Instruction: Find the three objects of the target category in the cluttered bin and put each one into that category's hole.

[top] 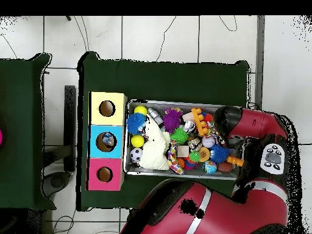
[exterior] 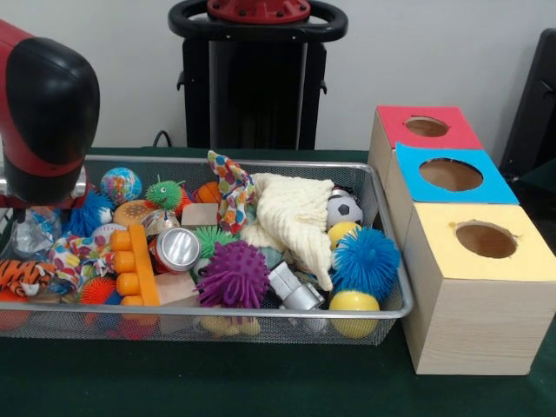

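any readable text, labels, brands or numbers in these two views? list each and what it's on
None can be read in either view.
Soda can in the wire bin: only its silver top faces the camera; any print on its side is not legible.
Three hole boxes, red, blue, yellow: plain coloured tops, no labels.
Robot arm: a pale panel with dark marks, too small to read.

We see a table (exterior: 261, 382) covered in dark green cloth before a plain pale wall (exterior: 408, 52). From above, a white tiled floor (top: 183, 36) surrounds it, with a second green-covered table (top: 21, 122) beside.
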Motion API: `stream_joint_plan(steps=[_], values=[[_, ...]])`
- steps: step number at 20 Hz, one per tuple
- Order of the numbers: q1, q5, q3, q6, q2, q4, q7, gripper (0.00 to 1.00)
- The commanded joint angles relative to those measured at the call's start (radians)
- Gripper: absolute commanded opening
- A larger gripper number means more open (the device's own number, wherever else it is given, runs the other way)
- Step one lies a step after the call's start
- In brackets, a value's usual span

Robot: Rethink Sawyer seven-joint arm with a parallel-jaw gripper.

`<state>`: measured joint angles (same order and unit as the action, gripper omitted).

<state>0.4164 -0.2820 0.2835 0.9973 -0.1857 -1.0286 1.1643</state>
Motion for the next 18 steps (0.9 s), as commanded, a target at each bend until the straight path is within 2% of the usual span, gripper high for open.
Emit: stream_joint_plan(steps=[1,13,14,18], values=[[0.009,-0.012,-0.120,-0.133,0.074,-0.033,0.090,1.00],[0.013,-0.006,-0.127,-0.114,0.068,-0.042,0.071,1.00],[0.013,-0.006,-0.127,-0.114,0.067,-0.042,0.071,0.00],[0.013,-0.006,-0.128,-0.113,0.067,-0.042,0.073,0.00]])
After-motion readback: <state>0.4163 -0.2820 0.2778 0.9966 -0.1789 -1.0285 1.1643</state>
